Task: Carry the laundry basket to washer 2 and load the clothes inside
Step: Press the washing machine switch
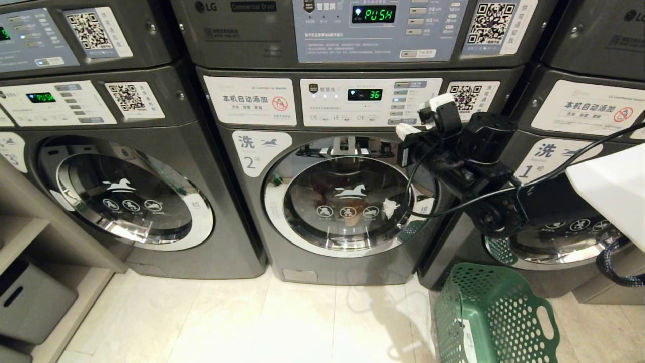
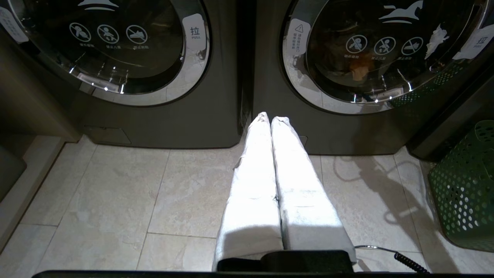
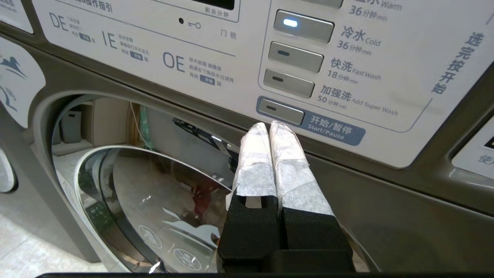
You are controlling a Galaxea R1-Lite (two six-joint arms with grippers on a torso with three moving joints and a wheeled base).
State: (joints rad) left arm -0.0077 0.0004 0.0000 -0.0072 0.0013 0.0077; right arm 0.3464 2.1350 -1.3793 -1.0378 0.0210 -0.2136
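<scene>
The right tool (image 3: 270, 127), pinched shut and empty, hovers just below the start button (image 3: 281, 112) on washer 2 (image 1: 347, 201). Its door looks closed with clothes (image 2: 359, 71) faintly inside, and the basket (image 1: 496, 317) sits on the floor to the washer's right. A slightly low press would miss the button.

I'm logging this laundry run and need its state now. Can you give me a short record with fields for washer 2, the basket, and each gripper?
washer 2: door closed, clothes inside behind the glass, display reads 36
laundry basket: on the floor, right of washer 2, looks empty
right gripper: shut, tips just below the Start/Pause button
left gripper: shut, low, pointing at the washers' bases
</scene>
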